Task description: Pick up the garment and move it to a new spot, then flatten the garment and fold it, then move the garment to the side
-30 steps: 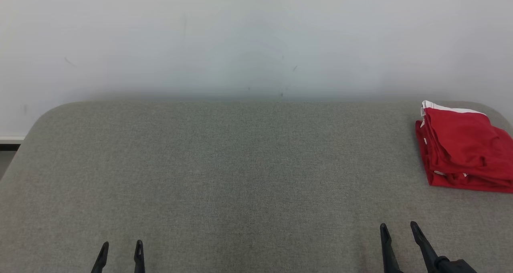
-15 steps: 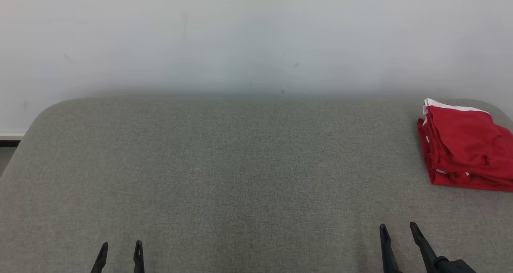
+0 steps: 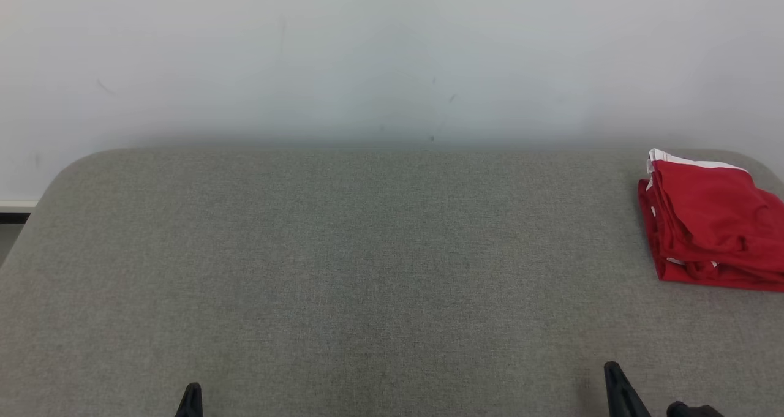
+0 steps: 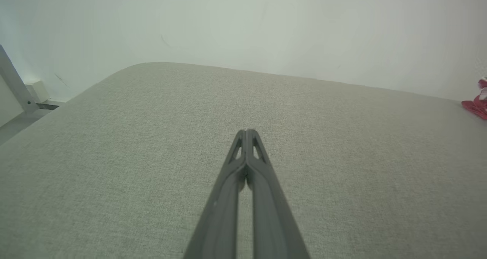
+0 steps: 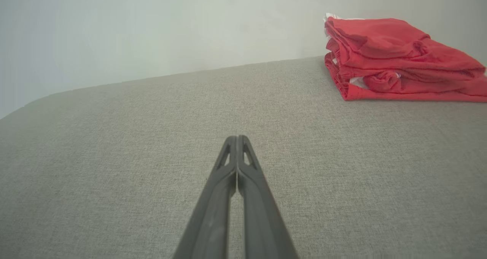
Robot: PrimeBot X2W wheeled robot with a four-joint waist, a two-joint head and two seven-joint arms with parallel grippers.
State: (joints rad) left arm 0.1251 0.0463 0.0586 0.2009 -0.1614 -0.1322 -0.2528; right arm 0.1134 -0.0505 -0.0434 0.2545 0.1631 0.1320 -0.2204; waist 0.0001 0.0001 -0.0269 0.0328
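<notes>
Sitting folded at the 2 o'clock corner of the grey table (image 3: 367, 251), the red garment (image 3: 710, 221) is stacked in layers, with a white edge at the back that may be trim or lining; it's hard to say. Left gripper (image 4: 246, 131) is low at 7 o'clock, jaws pressed together, empty. Right gripper (image 5: 236, 137) is at 5 o'clock, likewise closed on nothing, well apart from the garment.

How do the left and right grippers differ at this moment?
The left gripper sits far from the folded red garment; the right gripper is nearer it. Left shows at the head view's lower left, right at its lower right. Both are shut and empty.
</notes>
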